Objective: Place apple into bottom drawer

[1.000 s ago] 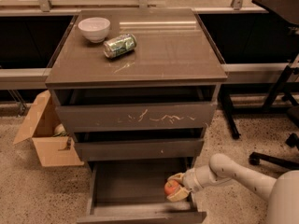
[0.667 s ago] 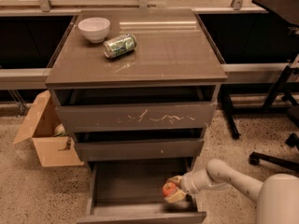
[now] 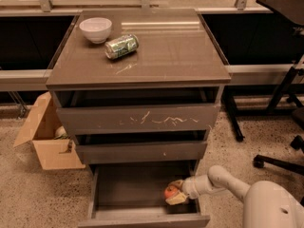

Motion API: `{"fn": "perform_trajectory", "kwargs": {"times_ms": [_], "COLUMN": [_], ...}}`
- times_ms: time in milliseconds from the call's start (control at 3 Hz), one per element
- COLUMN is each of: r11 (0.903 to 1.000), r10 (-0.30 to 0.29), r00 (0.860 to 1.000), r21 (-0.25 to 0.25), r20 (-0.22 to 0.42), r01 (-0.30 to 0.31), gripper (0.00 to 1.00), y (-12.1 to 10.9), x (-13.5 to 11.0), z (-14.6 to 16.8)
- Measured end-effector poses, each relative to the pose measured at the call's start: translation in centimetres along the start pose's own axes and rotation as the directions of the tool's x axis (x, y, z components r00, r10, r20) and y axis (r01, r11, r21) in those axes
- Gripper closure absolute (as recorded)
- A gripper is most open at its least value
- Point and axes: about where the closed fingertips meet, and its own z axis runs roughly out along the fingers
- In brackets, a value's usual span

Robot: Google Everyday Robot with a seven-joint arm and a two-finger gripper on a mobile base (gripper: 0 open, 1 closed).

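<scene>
Shifted a little left and lower since a second ago: gripper [image 3: 175,193] with apple [image 3: 169,192], white arm [image 3: 223,178] dropped too. Reaches in from the right, down inside the pulled-out bottom drawer [image 3: 123,189], at its right front part. Letting go of the apple, jaws opening around it, one tan fingertip [image 3: 177,184] above and the other below. Apple low over the drawer floor; can't tell if touching it. Above: middle drawer front [image 3: 140,152], then scratched top drawer front [image 3: 137,119]. On cabinet top [image 3: 180,56]: white bowl [image 3: 95,29] at back left, green-and-silver can [image 3: 121,46] on its side just beside the bowl, not touching. Left of cabinet on the floor: open cardboard box [image 3: 45,139]. At right edge: black chair base [image 3: 278,161].
</scene>
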Motion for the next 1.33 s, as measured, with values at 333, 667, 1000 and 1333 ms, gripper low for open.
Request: {"fn": "perform_trajectory", "kwargs": {"times_ms": [333, 667, 1000, 1333], "r11": [0.9993, 0.9989, 0.9995, 0.9999], "r10": [0.023, 0.026, 0.018, -0.005], "r00": [1.0, 1.0, 1.0, 1.0], "r21": [-0.028, -0.039, -0.027, 0.013], "r20": [-0.007, -0.009, -0.005, -0.005], "r01": [-0.023, -0.027, -0.018, 0.005], "gripper": [0.3, 0.07, 0.0, 0.0], "y": [-1.6, -2.2, -2.5, -2.2], "x": [1.3, 1.6, 1.5, 0.9], "z": [1.7, 2.2, 1.3, -0.9]}}
